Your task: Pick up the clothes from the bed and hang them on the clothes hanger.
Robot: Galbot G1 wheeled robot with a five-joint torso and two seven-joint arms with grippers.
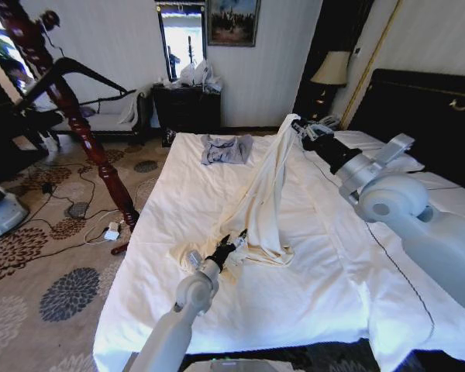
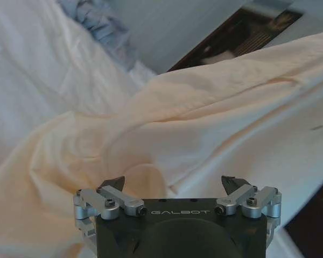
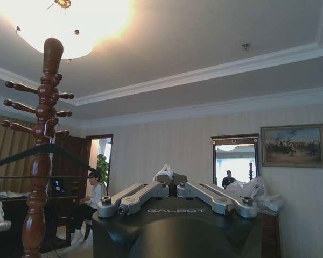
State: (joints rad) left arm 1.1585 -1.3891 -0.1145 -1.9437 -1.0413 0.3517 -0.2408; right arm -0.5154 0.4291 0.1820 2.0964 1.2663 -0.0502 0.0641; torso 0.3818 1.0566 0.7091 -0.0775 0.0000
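Observation:
The cream clothes [image 1: 263, 194] hang in a long drape above the white bed [image 1: 318, 279]. My right gripper [image 1: 297, 126] holds their top end up near the black headboard. In the right wrist view that gripper [image 3: 172, 183] is shut, with a tuft of pale cloth pinched at its tips. The lower end of the clothes lies bunched on the sheet, and there my left gripper [image 1: 234, 239] stands open. In the left wrist view the left gripper [image 2: 173, 183] has its fingers spread wide just short of the cream fabric [image 2: 204, 123]. The black clothes hanger [image 1: 66, 74] hangs on the pole stand, left of the bed.
A folded grey-blue garment [image 1: 226, 149] lies at the far end of the bed. The reddish-brown pole stand [image 1: 89, 139] leans beside the bed's left edge. Cables and a plug [image 1: 108, 231] lie on the patterned carpet. A dark dresser [image 1: 187, 107] stands against the back wall.

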